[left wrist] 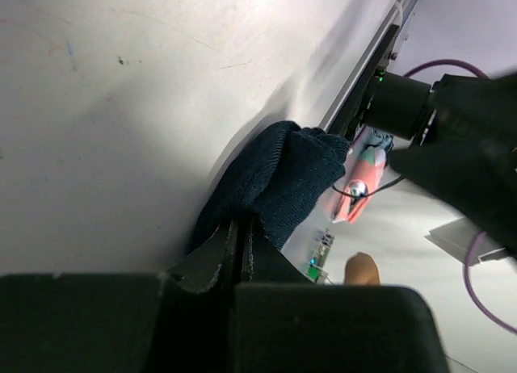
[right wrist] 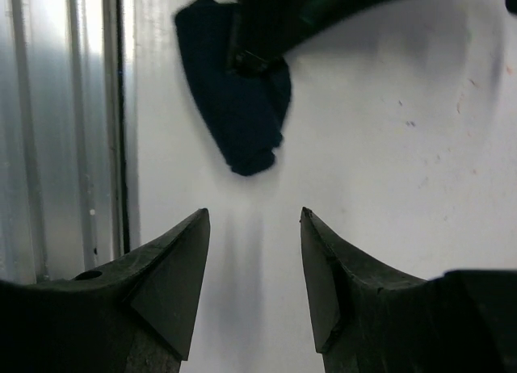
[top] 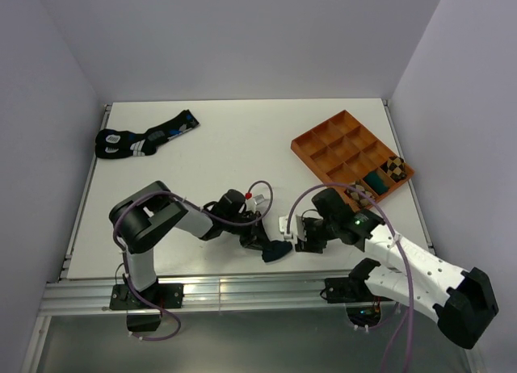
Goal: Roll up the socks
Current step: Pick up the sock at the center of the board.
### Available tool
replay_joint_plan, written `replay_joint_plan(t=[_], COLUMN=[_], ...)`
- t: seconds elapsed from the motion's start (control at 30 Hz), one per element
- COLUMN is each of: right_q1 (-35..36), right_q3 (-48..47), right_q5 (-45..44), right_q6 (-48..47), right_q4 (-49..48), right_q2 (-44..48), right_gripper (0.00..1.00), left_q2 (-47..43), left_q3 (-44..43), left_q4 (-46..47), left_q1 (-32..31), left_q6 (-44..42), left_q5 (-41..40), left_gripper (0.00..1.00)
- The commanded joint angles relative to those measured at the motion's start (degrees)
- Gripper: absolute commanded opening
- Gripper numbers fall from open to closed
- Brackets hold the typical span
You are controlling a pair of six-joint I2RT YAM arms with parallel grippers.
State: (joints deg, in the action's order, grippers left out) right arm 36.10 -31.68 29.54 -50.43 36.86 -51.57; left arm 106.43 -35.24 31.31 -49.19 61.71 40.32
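The L claw (left wrist: 242, 248) is closed almost fully, w/ only a thin slit between the jaws, and it pinches one end of the navy sock (top: 277, 251). The sock is a short, bunched lump at the near edge of the table (top: 234, 147), just beside the metal rail (right wrist: 65, 131). I cannot say if it rests on the table or hangs a little above it.

The R claw (right wrist: 252, 276) is about half open and holds nothing. The free end of the sock is straight ahead of it, a bit to the rail side, near but not touching.

The long axis of the sock runs approx. from the L claw toward the R claw, so the loose tip points at the open jaws. The L arm has the sock already, and the R arm is the nearer one to the free end. In my opinion, a short push forward, shifted slightly to the rail side, brings the tip between the R jaws.

The tan diamond sock I do not see near the claws. Some patterned bundles (top: 393, 169) sit in the orange tray (top: 320, 127) at the far right, but they are too small to tell if one is that sock. The black socks (top: 141, 140) w/ blue marks lie far left, well apart.
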Motion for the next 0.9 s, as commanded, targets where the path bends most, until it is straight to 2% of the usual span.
replay_joint_plan(t=[0.0,0.3,0.43,0.87], right_q1=[5.46,14.69,19.0,26.3], right_q3=[1.62,3.29,4.26,7.51], right_q5=[-2.29,-5.63,-7.83,-14.77], right_q6=[-0.02,1.13,1.74,3.59], right_q4=[-4.25,-8.12,-10.58,-18.58], right_q2=[3.05,0.33,-1.16,-6.87], right_gripper=[0.56,0.55,0.51,0.51], left_q2=[3.78,6.59,7.73,9.67], left_q3=[-0.43,-4.48,-5.89,-8.7], left_q4=[-15.39,-19.36,-21.55,-23.84], left_q1=[0.23,0.5,1.29,2.69], left_q6=[-2.82,-2.56,-3.61,-5.72], left_q5=[-0.68,1.78,2.22,3.72], left_gripper=[0.0,0.0,0.0,0.0])
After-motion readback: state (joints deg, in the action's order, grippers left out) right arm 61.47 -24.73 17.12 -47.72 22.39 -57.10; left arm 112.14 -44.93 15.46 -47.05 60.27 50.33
